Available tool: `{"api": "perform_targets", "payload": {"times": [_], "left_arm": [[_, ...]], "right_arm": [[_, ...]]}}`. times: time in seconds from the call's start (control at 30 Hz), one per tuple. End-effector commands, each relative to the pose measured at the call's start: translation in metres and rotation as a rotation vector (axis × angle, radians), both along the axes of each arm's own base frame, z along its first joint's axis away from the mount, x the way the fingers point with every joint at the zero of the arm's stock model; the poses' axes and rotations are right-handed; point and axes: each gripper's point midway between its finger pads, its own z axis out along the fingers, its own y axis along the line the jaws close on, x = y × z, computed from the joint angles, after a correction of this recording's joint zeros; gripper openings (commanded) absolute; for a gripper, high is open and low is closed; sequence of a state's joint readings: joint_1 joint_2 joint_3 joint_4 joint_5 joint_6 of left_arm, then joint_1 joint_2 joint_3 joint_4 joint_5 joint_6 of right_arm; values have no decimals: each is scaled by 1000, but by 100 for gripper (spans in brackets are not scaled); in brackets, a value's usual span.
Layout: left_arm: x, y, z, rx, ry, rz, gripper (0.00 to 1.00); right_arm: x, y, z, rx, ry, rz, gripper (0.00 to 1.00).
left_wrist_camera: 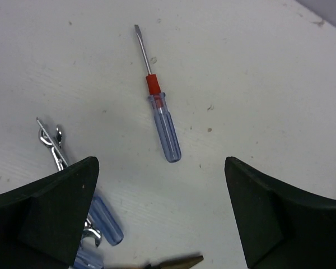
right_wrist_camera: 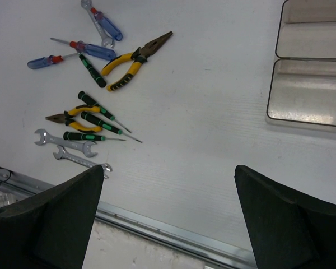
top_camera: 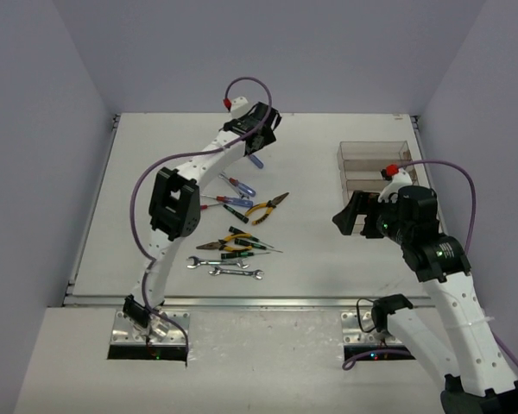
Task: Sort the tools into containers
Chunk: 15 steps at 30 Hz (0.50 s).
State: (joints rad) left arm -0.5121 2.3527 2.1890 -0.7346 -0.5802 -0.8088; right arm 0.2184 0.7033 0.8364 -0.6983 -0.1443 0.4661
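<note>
Clearly, the tools lie on the table, outside the containers.

Light even and diffuse, from overhead; white counter bright, not washed out. Shadows under the tools short and soft. Faint sheen on the clear bins in the right wrist view. Wrist views: dark fingers near the lens, underexposed, edges soft; screwdriver reasonably sharp

Left gripper and right gripper hover, jaws spread.
</note>
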Motion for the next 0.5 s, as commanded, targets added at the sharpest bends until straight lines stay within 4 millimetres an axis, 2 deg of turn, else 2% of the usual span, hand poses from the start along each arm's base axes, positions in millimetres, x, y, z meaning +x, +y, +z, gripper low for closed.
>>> {"api": "perform_targets", "payload": {"times": [0.0,0.1,0.17,0.23,0.3,0.47], "left_arm": [[15,2,-10,76,-2,-10,85],[28,1,-23,106,-28,-30,80],[32,0,-43,133,-9,-45,78],[34,-1,-51,142,2,-53,76],[36,-2,-68,156,26,-78,70],[36,2,-88,132,60,-111,55]], "right_arm": [[6,5,21,13,-81,34,99],[5,8,20,26,-89,52,99],[5,11,19,34,-87,63,99],[5,12,16,36,-80,67,99],[6,13,14,42,-80,71,99],[7,19,7,67,-66,91,99]]}}
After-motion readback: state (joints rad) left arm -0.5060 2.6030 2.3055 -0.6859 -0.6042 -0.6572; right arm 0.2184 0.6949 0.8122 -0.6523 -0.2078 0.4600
